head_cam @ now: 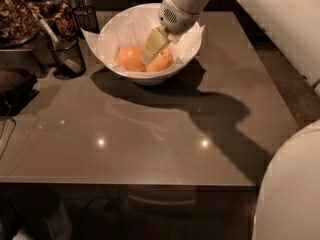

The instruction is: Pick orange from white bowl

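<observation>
One broad, glossy grey-brown table fills the frame, catching ceiling lights and a long shadow. From the 1 o'clock corner comes the robot's white, smooth-shelled arm, its wrist bent down over the table's 12 o'clock edge. There stands a large, wide white bowl with flaring sides, lined with white paper whose corners poke past the rim. At the bowl's 9 o'clock, apart from it, sits a small black mesh cup holding a pale-handled utensil. Three round, smooth orange fruits lie in the bowl's bottom, one behind and two side by side in front, the first orange at 9 o'clock and the second orange at 3 o'clock. The pale cream gripper dips into the bowl, its tip at the seam between the two front fruits. Its jaws are apart.
</observation>
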Controlling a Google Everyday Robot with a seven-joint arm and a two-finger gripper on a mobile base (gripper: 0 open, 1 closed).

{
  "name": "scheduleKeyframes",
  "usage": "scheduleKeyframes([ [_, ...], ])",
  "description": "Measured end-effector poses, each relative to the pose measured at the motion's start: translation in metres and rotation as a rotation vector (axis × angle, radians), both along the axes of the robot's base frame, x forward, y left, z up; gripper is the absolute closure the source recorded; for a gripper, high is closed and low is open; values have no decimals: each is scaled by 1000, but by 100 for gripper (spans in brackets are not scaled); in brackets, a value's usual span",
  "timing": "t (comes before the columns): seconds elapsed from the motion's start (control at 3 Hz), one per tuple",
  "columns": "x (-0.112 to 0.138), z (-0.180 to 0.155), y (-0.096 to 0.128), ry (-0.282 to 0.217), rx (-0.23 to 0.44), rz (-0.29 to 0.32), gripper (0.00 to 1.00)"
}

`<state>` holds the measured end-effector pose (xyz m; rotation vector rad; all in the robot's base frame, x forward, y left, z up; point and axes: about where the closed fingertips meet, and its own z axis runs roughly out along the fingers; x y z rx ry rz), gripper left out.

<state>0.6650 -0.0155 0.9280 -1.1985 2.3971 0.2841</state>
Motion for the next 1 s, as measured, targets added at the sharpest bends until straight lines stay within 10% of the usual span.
scheduleKeyframes([
  [1.0,13,-32,-2,52,-55,-19,24],
])
